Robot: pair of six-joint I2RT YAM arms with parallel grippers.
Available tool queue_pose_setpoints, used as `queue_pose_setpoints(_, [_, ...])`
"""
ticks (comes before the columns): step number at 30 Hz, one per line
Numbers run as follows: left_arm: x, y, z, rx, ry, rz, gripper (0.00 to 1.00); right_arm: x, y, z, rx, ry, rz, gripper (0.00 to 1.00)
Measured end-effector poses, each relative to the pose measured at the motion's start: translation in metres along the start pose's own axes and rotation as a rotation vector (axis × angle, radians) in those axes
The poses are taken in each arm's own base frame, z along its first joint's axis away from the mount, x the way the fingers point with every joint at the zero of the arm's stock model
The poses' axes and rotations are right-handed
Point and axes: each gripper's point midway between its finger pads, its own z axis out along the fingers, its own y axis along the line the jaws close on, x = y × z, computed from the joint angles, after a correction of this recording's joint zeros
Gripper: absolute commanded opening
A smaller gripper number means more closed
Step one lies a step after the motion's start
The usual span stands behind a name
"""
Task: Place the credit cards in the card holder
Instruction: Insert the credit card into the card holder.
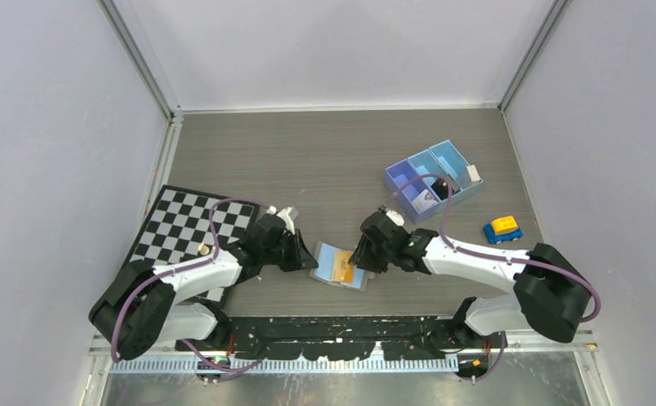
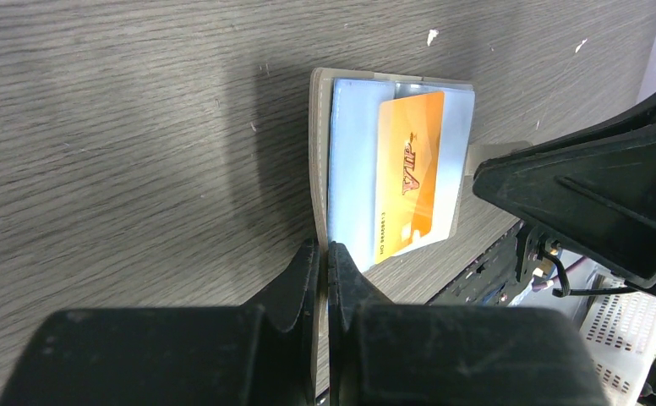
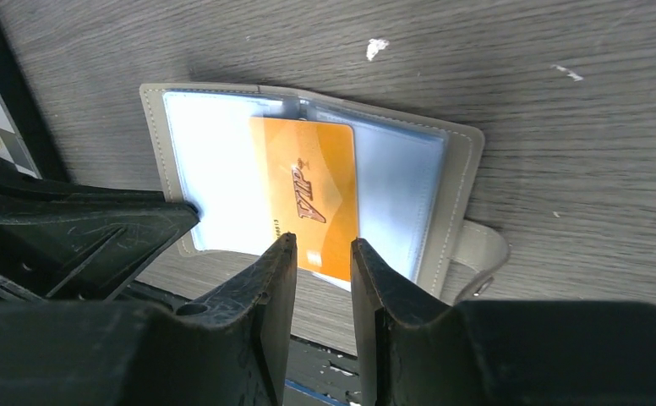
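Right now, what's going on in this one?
Two arms are working on an open card holder near the front edge of the table. The left end effector is pinched shut on the holder's grey edge, apparently steadying it. The right end effector hangs over an orange card, jaws apart, straddling its near end. The card lies on the holder's pale blue inside and stays within its edges; whether its far end sits in a pocket is unclear.

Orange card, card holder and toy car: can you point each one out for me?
orange card (image 3: 303, 194), right wrist view, middle of its printed face.
card holder (image 2: 319, 152), left wrist view, grey outer edge.
toy car (image 1: 502, 227), top view, yellow roof.
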Motion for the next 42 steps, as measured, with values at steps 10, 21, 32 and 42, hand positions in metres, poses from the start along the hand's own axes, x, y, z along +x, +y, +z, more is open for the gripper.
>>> queue_pose_setpoints(10, [0.0, 0.0, 0.0, 0.0, 0.0, 0.0, 0.0, 0.009, 0.005, 0.011, -0.011, 0.033, 0.029, 0.35])
queue_pose_setpoints(21, [0.001, -0.001, 0.0, 0.003, 0.003, 0.0, 0.0, 0.015, -0.001, 0.012, 0.019, 0.032, 0.022, 0.37])
queue_pose_setpoints(32, [0.001, -0.001, -0.001, 0.008, 0.008, 0.0, 0.0, 0.022, -0.011, 0.017, 0.063, 0.042, 0.023, 0.33])
queue_pose_setpoints(42, [0.002, -0.002, -0.001, 0.013, 0.013, 0.004, 0.0, 0.026, -0.004, 0.026, 0.04, 0.061, 0.031, 0.33])
